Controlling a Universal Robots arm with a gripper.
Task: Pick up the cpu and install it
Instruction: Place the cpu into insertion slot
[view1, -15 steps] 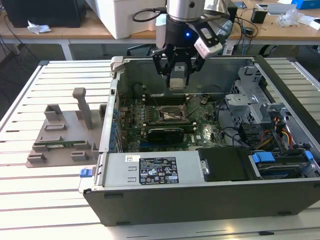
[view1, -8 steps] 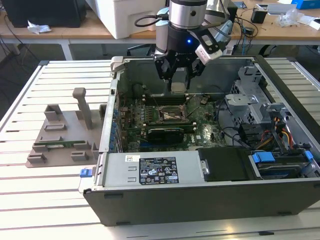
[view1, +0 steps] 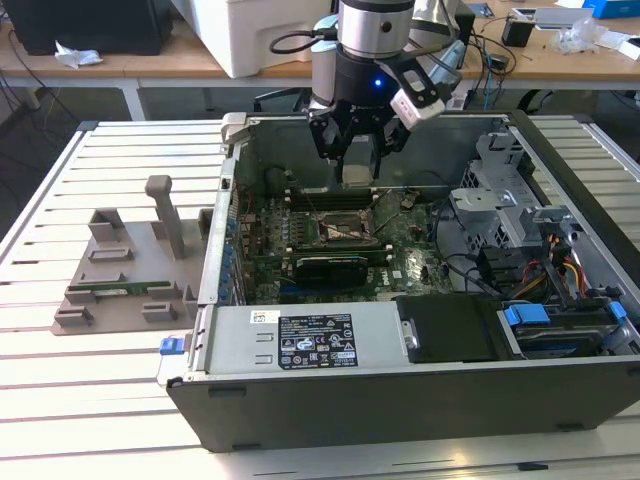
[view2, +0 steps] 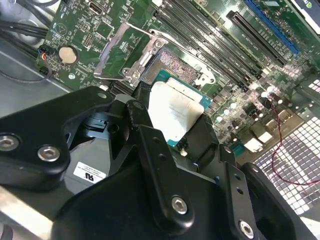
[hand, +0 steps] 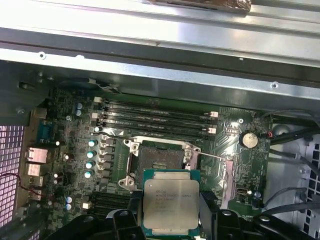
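My gripper (view1: 357, 162) hangs inside the open computer case (view1: 230, 300), shut on the cpu (view1: 357, 170). In both wrist views the cpu (hand: 171, 202) (view2: 175, 111) is a flat square chip with a silver top and a green rim. Black fingers (hand: 124, 221) (view2: 136, 116) clamp it on two opposite edges. The dark square socket (hand: 159, 161) (view2: 169, 65) (view1: 335, 229) lies on the green motherboard below the chip, and its metal frame is swung open. The chip is held above the board, apart from the socket.
Long black memory slots (hand: 155, 117) run beside the socket. A round coin battery (hand: 248, 139) and cables (hand: 290, 135) sit nearby. The case's metal wall (hand: 160, 65) stands close behind. A grey fixture (view1: 125, 270) rests on the slatted table at the exterior view's left.
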